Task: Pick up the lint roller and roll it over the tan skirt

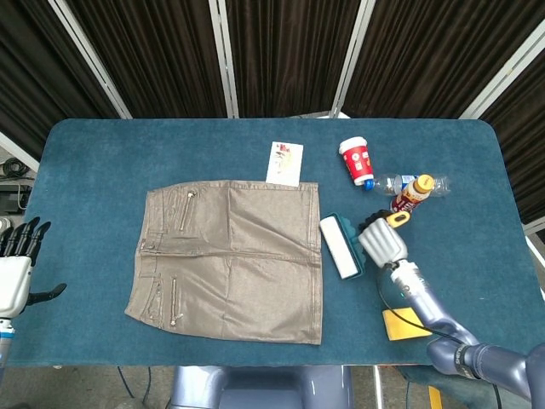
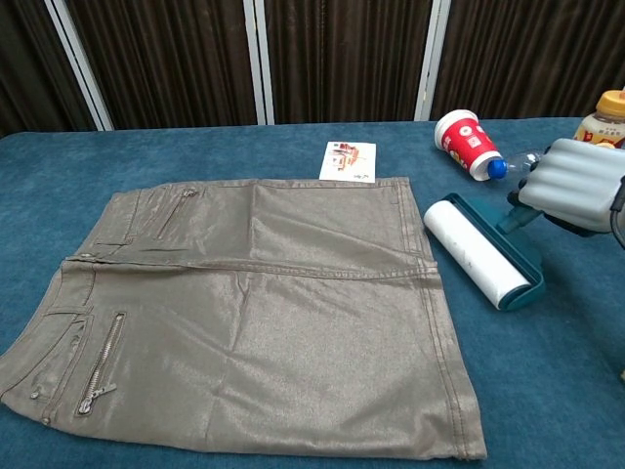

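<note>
The tan skirt (image 1: 230, 256) (image 2: 254, 313) lies flat on the blue table, waistband to the left with zips showing. My right hand (image 1: 382, 243) (image 2: 578, 184) grips the teal handle of the lint roller (image 1: 339, 245) (image 2: 479, 252). The roller's white drum sits just off the skirt's right edge, over the blue cloth. Its yellow handle tip (image 1: 398, 218) pokes out past the hand. My left hand (image 1: 17, 264) hangs at the far left edge of the table, fingers apart and holding nothing; the chest view does not show it.
A small printed card (image 1: 285, 163) lies behind the skirt. A red-and-white cup (image 1: 356, 160) lies tipped over, with a clear bottle (image 1: 400, 181) and a brown drink bottle (image 1: 412, 193) beside it at the back right. A yellow sponge (image 1: 405, 324) sits near the front right edge.
</note>
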You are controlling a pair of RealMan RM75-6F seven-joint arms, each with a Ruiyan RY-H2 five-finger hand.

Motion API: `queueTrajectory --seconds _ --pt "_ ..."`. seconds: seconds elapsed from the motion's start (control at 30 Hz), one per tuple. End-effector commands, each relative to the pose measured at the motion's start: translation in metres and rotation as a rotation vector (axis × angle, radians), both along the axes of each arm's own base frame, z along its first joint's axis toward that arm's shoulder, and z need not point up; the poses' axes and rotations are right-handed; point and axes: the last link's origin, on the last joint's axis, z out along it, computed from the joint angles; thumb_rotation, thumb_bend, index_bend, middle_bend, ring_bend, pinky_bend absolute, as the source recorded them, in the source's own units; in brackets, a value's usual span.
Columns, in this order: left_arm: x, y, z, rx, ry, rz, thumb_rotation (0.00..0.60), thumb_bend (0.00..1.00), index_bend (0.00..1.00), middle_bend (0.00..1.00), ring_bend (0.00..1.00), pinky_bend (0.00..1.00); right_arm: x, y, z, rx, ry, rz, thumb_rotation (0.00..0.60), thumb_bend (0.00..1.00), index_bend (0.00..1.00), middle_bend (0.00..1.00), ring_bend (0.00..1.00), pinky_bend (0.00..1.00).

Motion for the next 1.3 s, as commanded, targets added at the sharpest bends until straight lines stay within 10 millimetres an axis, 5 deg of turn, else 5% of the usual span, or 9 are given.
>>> queueTrajectory --seconds 0.03,0.1,0.2,0.23,0.27,0.53,0.87,1.13,1.3 --pt "0.0 0.0 0.0 0.0 0.0 0.0 0.6 0.0 0.0 0.0 0.0 0.0 -0.012 0.001 0.005 -0.013 -0.008 -0.045 0.6 0.92 0.43 0.46 0.38 0.43" --pt "0.0 -0.001 0.0 -0.001 0.0 0.0 0.6 0.0 0.0 0.0 0.0 0.0 -0.016 0.002 0.006 -0.015 -0.012 -0.06 0.6 0.81 0.39 0.45 0.38 0.43" --pt "0.001 -0.001 0.0 -0.004 -0.002 -0.003 0.6 0.0 0.0 0.0 0.0 0.0 -0.02 0.007 0.007 -0.006 -0.065 -0.109 0.6 0.22 0.16 0.36 0.31 0.42" --pt "0.001 -0.001 0.0 -0.004 -0.003 -0.002 0.6 0.0 0.0 0.0 0.0 0.0 -0.02 0.009 0.008 -0.006 -0.086 -0.12 0.6 0.07 0.08 0.29 0.27 0.4" --pt "0.001 -0.002 0.0 -0.003 -0.005 -0.002 0.6 0.0 0.0 0.0 0.0 0.0 -0.02 0.011 0.01 -0.008 -0.113 -0.135 0.6 0.02 0.04 0.25 0.24 0.38" --pt "0.002 -0.003 0.004 0.001 -0.021 -0.003 0.6 0.0 0.0 0.0 0.0 0.0 -0.016 0.032 0.035 -0.044 -0.26 -0.146 0.6 0.0 0.0 0.13 0.11 0.23" --pt "0.008 -0.01 0.009 0.007 -0.038 -0.049 0.6 0.0 0.0 0.0 0.0 0.0 -0.038 0.082 0.101 -0.159 -0.536 -0.194 0.6 0.0 0.0 0.01 0.0 0.01" --pt "0.01 -0.017 0.006 0.02 -0.015 -0.089 0.6 0.0 0.0 0.0 0.0 0.0 -0.048 0.128 0.134 -0.216 -0.852 -0.261 0.6 0.0 0.0 0.0 0.0 0.0" --pt "0.011 -0.02 0.009 0.011 -0.012 -0.071 0.6 0.0 0.0 0.0 0.0 0.0 -0.048 0.142 0.142 -0.231 -0.886 -0.239 0.6 0.0 0.0 0.0 0.0 0.0"
